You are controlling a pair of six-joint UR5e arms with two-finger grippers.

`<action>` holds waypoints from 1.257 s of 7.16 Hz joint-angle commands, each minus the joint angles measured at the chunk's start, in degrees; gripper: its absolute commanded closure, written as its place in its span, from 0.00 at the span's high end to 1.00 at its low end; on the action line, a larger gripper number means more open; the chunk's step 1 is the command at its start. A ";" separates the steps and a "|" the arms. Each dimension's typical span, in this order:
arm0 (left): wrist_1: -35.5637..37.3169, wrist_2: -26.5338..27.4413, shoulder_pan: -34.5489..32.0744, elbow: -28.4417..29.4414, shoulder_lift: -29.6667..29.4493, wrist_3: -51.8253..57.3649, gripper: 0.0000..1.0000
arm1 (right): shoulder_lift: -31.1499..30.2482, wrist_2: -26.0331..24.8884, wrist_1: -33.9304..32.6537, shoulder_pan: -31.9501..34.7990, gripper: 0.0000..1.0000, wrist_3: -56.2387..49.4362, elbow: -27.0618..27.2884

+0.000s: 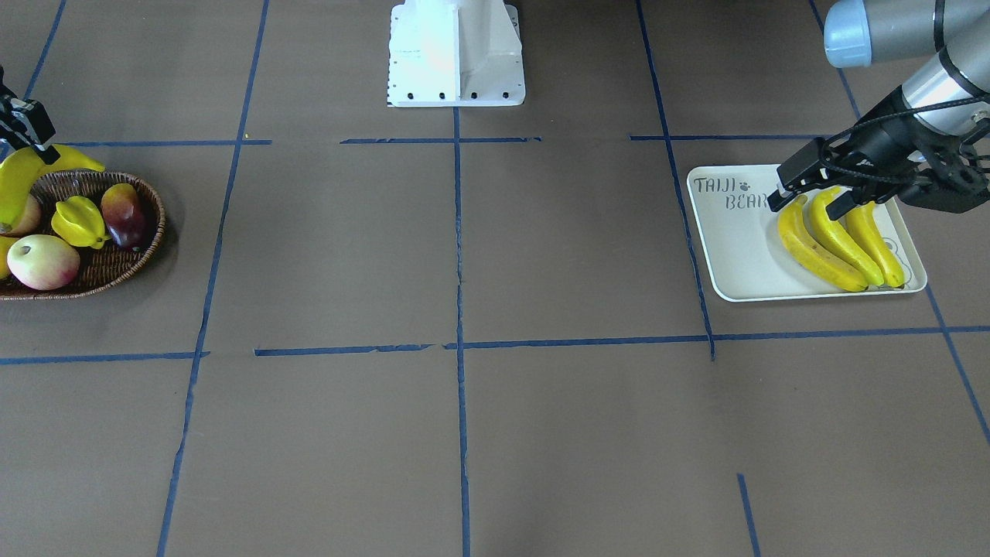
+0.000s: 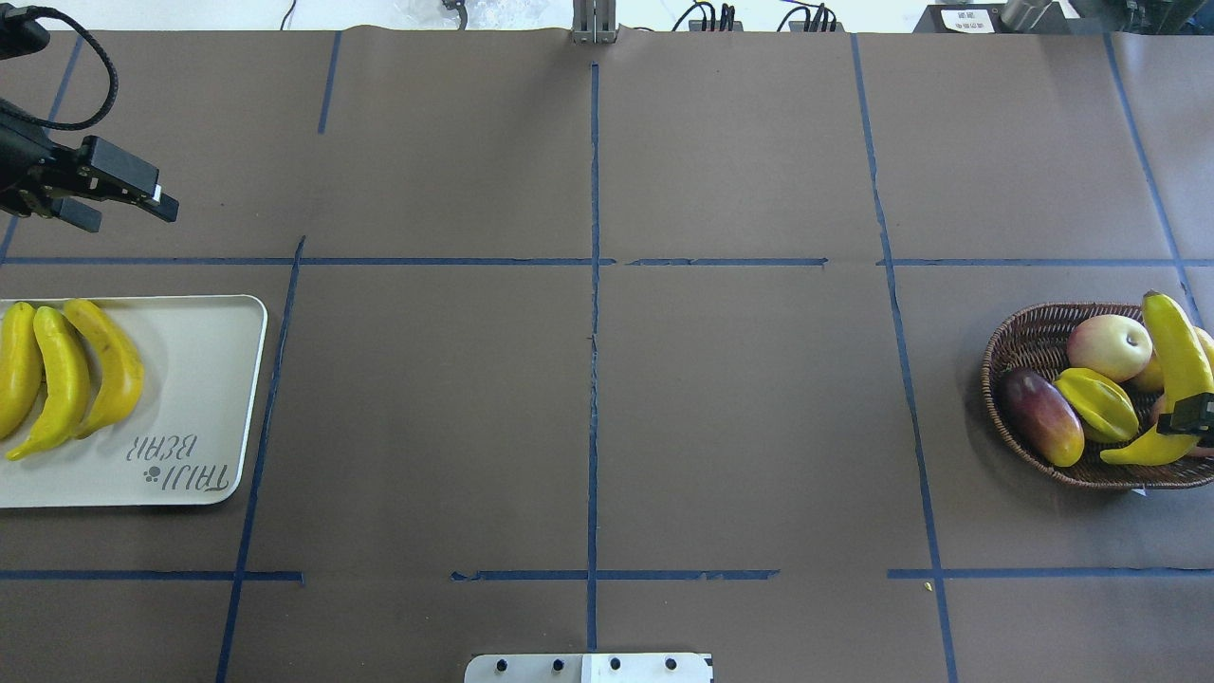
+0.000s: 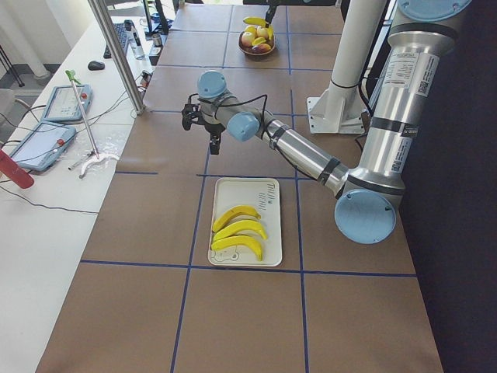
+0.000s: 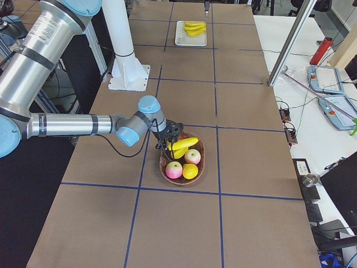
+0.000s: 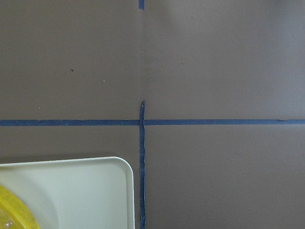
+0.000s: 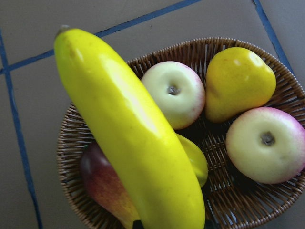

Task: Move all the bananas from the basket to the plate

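Three yellow bananas (image 1: 839, 240) lie side by side on the cream plate (image 1: 735, 247) marked "TAIJI BEAR"; the overhead view shows these bananas (image 2: 66, 375) at the left end of the plate (image 2: 190, 379). My left gripper (image 1: 808, 203) hovers open and empty above the plate's far edge, also in the overhead view as the left gripper (image 2: 128, 213). The fourth banana (image 2: 1176, 360) is tilted over the wicker basket (image 2: 1005, 341), with my right gripper (image 2: 1191, 417) shut near its middle. It fills the right wrist view as a big banana (image 6: 133, 129).
The basket (image 1: 147, 247) also holds two apples (image 6: 174, 93), a pear (image 6: 238, 81), a starfruit (image 1: 77, 220) and a dark red mango (image 1: 124, 215). The white robot base (image 1: 456, 54) stands at the table's middle edge. Blue tape lines cross the brown table.
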 commanded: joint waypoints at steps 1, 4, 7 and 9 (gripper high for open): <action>0.51 -0.17 0.03 0.82 -2.69 -2.41 1.00 | 12.43 0.46 -15.33 2.13 0.00 -4.01 2.73; -0.28 -0.17 5.38 3.71 -11.37 -10.06 1.00 | 35.90 0.46 -24.17 -3.04 0.01 -3.84 -3.22; -0.80 -0.17 6.36 6.88 -20.17 -14.28 1.00 | 52.39 -0.32 -23.56 -9.28 0.00 -0.61 -13.78; -11.19 0.09 8.19 11.00 -22.30 -28.46 1.00 | 58.27 -1.90 -23.47 -12.36 0.00 5.53 -15.54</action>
